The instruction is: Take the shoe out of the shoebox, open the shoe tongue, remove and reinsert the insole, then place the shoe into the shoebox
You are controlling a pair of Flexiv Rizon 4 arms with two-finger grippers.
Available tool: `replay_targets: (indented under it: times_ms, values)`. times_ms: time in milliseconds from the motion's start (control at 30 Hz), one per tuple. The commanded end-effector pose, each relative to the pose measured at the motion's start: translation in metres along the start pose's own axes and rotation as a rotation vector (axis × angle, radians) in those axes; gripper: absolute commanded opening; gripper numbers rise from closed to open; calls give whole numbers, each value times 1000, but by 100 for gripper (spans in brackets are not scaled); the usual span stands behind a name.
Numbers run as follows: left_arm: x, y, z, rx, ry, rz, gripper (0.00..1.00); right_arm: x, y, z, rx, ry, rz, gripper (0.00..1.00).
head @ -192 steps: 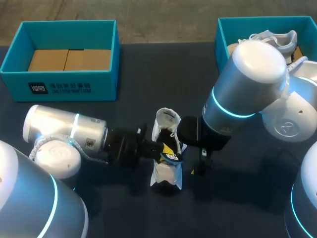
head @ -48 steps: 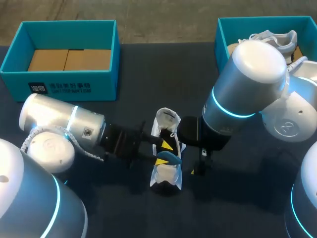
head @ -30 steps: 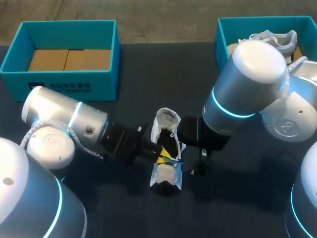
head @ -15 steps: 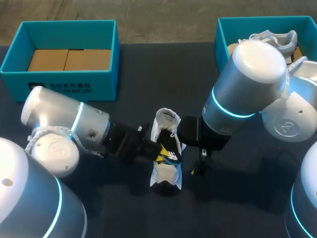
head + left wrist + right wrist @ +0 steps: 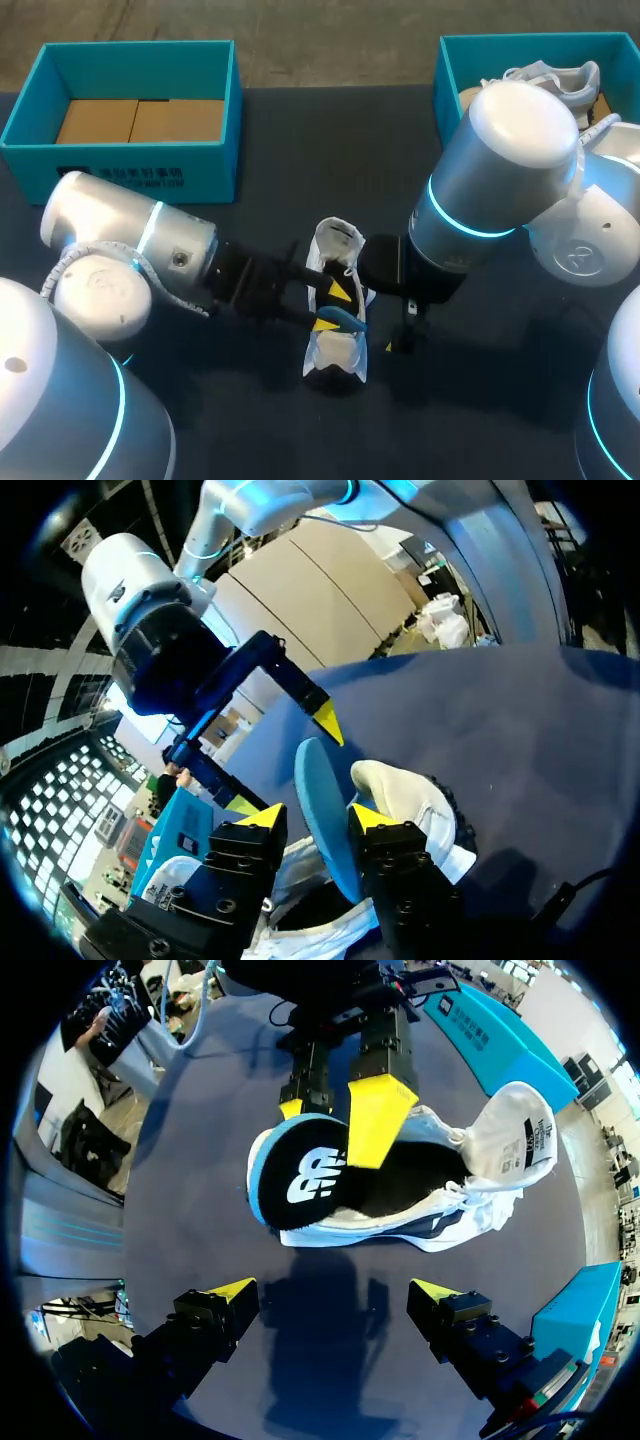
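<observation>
"So, what has the left gripper (image 5: 318, 818) got?"

"It's part open around the insole (image 5: 300, 1175), which stands loosely between both fingers (image 5: 375, 1120), edge-up partly in the shoe (image 5: 335, 355). Half a second ago we had it turned flat and pressed down at the opening. Now we've drawn back, and it's up on edge again."

"Then it didn't seat?"

"We judge not. Its front part is down in the shoe, but the heel end sticks up out of it. That leaves the reinsert unfinished, and we probably need another push at a flatter angle."

"Where's the shoe?"

"It's on the table (image 5: 300, 140) between our arms, where it was, with the tongue (image 5: 520, 1145) pulled open."

"And the right gripper (image 5: 333, 1290)?"

"It's released, its fingers spread wide, just beside the shoe and not touching it. It hasn't moved."

"And the boxing-up?"

"That's all ahead of us. The left box (image 5: 130, 180) sits well apart, with only cardboard in it."
</observation>
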State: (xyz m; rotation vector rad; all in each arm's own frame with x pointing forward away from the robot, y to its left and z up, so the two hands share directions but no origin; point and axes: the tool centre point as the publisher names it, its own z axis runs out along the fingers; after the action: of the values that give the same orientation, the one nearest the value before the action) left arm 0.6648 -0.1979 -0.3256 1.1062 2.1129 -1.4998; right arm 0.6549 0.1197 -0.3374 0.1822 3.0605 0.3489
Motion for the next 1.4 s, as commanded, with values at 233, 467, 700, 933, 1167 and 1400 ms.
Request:
replay_targets:
  times_ms: [233,467,700,933,1167,1400]
  values:
    - [3,-8,-6,-22,34,-28,40,1,0,1,1,-2,0,100]
    - [3,1,-5,-77,74,-53,40,1,0,1,1,-2,0,100]
    - [3,16,-4,-109,98,-100,37,1,0,1,1,-2,0,100]
    - [13,24,3,-127,192,-88,0,1,0,1,1,-2,0,100]
    - [12,37,3,-248,170,40,0,1,0,1,1,-2,0,100]
    - [16,41,4,-308,176,106,0,1,0,1,1,-2,0,100]
